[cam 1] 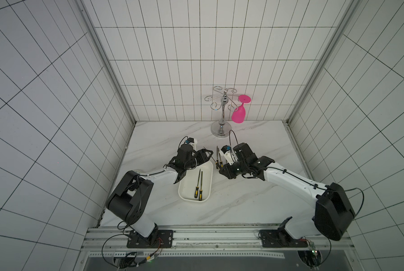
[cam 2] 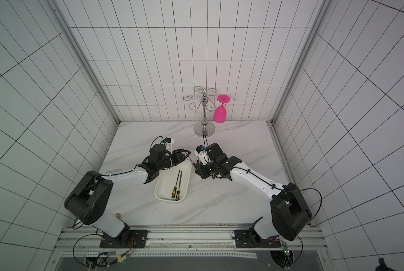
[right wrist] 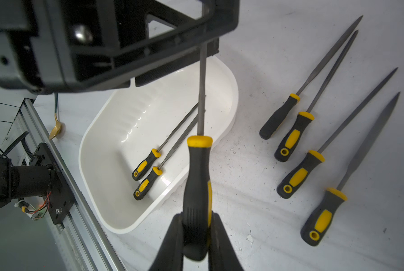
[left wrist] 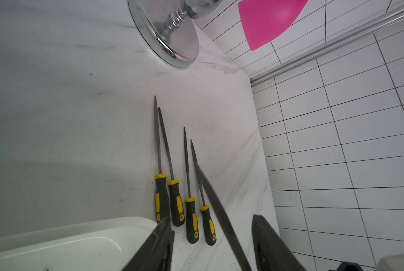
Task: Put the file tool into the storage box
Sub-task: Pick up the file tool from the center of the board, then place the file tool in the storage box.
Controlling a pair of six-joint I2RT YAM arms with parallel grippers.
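Between the two arms, above the tabletop, the right hand is clamped on the black-and-yellow handle of the held file. Its grey blade runs up between the fingers of the left hand, whose jaws stand apart and do not visibly touch the blade. The storage box lies just beside, holding two files side by side. Four more files lie in a row on the tabletop. A chrome rack carrying a pink glass stands at the back.
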